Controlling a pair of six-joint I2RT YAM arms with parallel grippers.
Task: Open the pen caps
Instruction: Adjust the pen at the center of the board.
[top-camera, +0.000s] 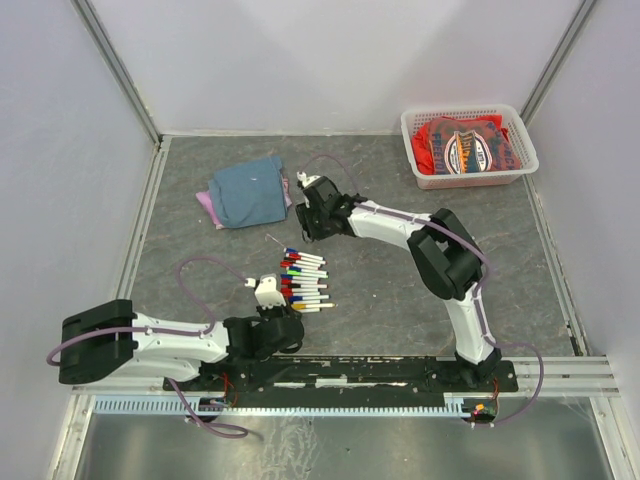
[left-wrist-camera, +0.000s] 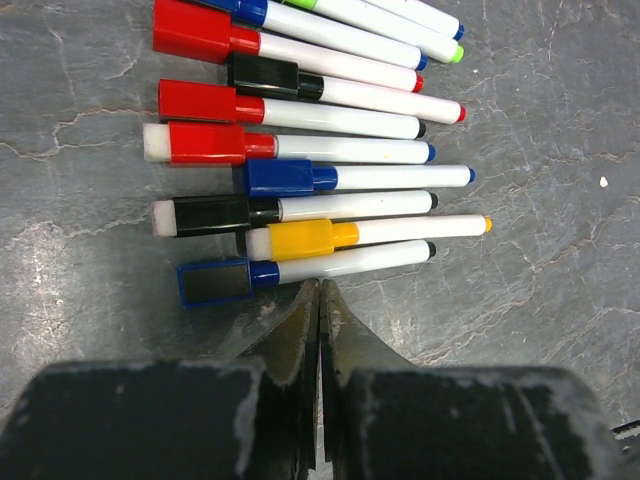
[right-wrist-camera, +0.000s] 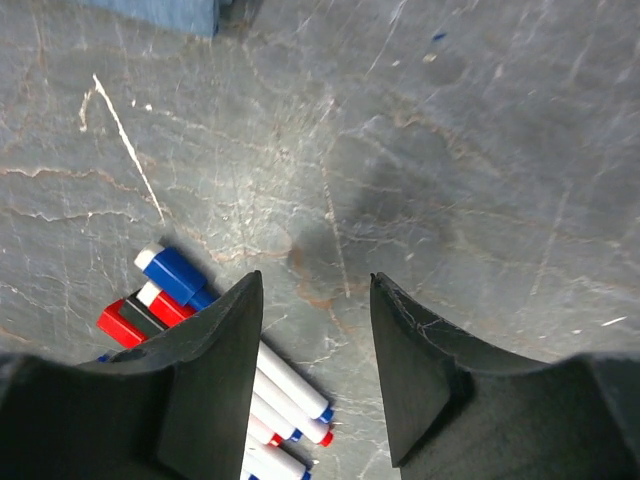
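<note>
Risks, judged from the layout:
- The pens (top-camera: 304, 280) are lying packed side by side in one row on the desk (top-camera: 400, 300), most of them touching. Jaws closing on one are likely catching a neighbour too, or nudging the round barrels into rolling.
- The caps (left-wrist-camera: 222, 141) are all sitting on, at the row's left end. A pull by one arm alone is probably dragging the whole pen, so barrel and cap each need a hold.
- The left gripper (left-wrist-camera: 320, 300) has to spread before any grasp. Spreading this close to the nearest blue-capped pen (left-wrist-camera: 300, 268) may be shoving it into the row.

Pose:
- The left arm is reaching in low from the near left. Its jaws are pressed fully together, holding nothing, with the tips just beside that blue-capped pen. Whether the tips are touching the desk is hard to tell from the wrist view.
- The right arm is arching over from the right base, wrist pointing down past the row's far end, near a blue cloth (top-camera: 248, 192). The right gripper (right-wrist-camera: 315, 290) is hanging over bare desk with its jaws about half open and empty. A few caps are showing at its lower left, partly hidden by one finger.
</note>
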